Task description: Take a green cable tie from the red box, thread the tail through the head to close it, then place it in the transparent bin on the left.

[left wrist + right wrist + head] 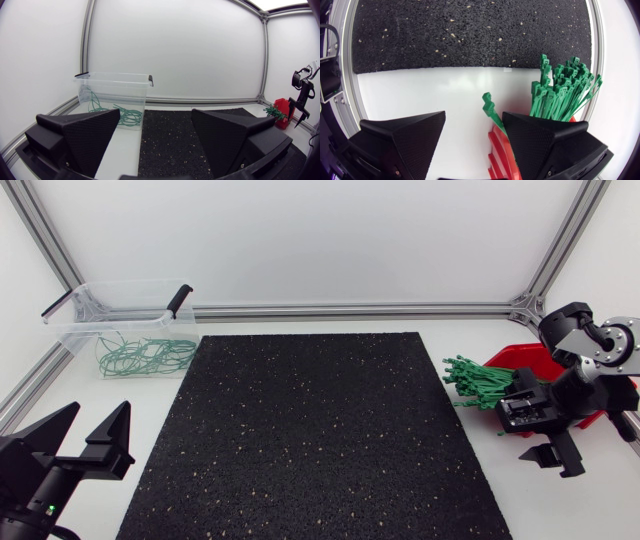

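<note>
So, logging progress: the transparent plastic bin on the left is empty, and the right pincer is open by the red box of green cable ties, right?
Not empty: the head view shows looped green cable ties in the transparent plastic bin. The rest is right.

Jaws apart; green ties (560,95) in red box (496,150).

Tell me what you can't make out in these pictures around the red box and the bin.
Red box: head view, mostly under the right arm and loose ties.
One tie: right wrist view, its tail hidden behind a finger of the right claw.
Closed ties in the transparent bin: head view, tangled, too small to count.
</note>
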Controlling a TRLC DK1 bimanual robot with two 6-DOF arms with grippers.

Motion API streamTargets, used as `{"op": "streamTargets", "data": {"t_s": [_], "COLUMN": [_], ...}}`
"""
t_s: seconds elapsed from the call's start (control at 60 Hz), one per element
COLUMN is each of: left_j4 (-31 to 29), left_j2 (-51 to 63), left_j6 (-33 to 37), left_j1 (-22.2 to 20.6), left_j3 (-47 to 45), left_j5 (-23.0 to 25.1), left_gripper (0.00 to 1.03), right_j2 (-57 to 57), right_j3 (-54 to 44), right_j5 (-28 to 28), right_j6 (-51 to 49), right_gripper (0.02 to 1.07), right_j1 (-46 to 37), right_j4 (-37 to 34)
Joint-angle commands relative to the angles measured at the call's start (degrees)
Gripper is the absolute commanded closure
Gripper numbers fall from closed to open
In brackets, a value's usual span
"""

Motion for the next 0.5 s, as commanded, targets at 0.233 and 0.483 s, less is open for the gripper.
{"op": "streamTargets", "data": {"t_s": [0.233,0.483], "left_j4": [-1.61,-1.61], "left_j2": [-0.04,-0.04], "left_j6": [0.01,0.01], "left_j1": [0.24,0.32], "left_j3": [-2.15,-2.15], "left_j5": [0.11,0.11], "left_gripper": [0.04,0.04], "right_j2": [-7.0,-6.91], "right_j3": [-3.08,-2.38], "right_j5": [0.83,0.47], "right_j6": [-4.7,-4.18], "right_gripper": [0.28,0.28], "right_j1": [-2.01,-2.09], "right_j4": [-5.32,-2.86]}}
